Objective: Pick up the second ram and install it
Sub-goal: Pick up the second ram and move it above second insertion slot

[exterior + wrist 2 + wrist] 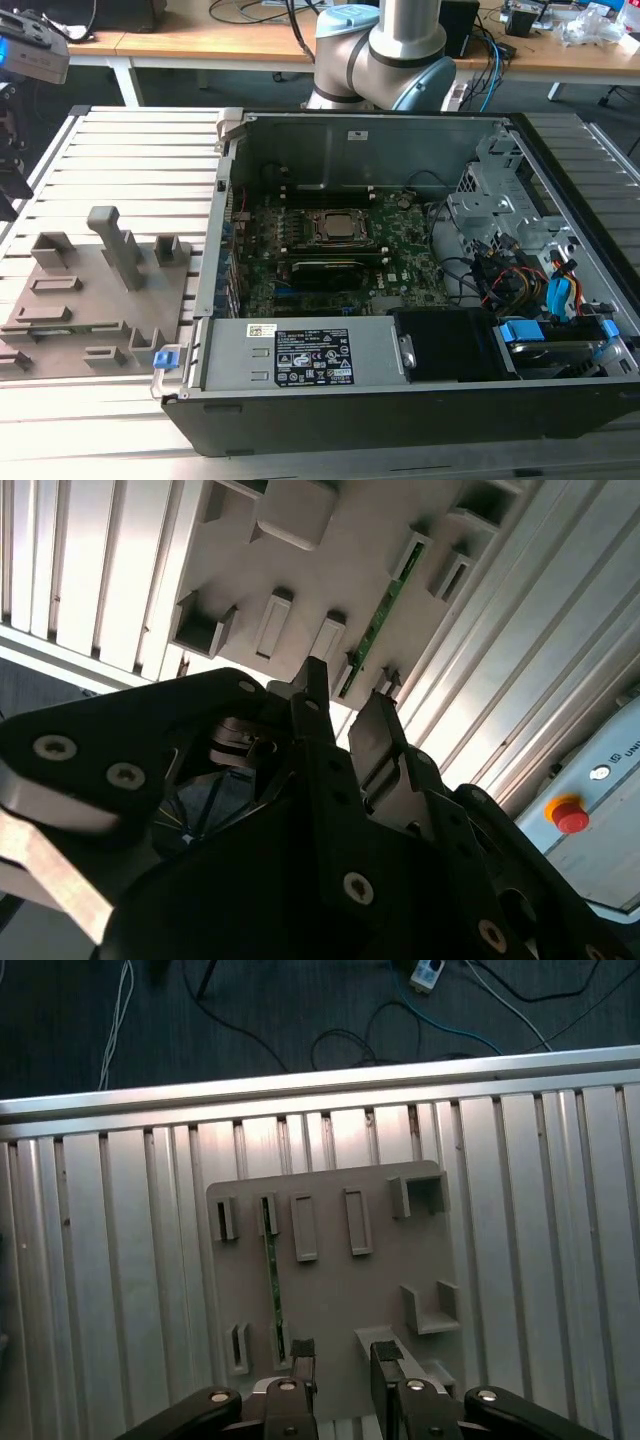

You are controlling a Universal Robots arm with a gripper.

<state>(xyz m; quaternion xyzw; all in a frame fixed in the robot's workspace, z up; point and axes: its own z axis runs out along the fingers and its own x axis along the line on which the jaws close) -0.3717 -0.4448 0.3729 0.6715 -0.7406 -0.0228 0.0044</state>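
One ram sits on the grey holder plate: the second ram, a thin green board, stands on its long edge between small end blocks, well apart from the open PC case. The gripper hovers above the plate with its jaws parted, a clear gap between them and nothing held. In the first wrist view the board runs just beside one finger, outside the gap, so it's not lined up. The step in hand looks like the approach to the pick. To do it well, my judgement is to centre the gap over the board's top edge with the jaws along its length. Then pinch the flat faces near mid-length and lift straight up so it doesn't jam in the blocks. As for containers, the other plate slots I can see look empty. The case holds the motherboard with the CPU socket in its middle. Can't tell from here what fills the memory slots.
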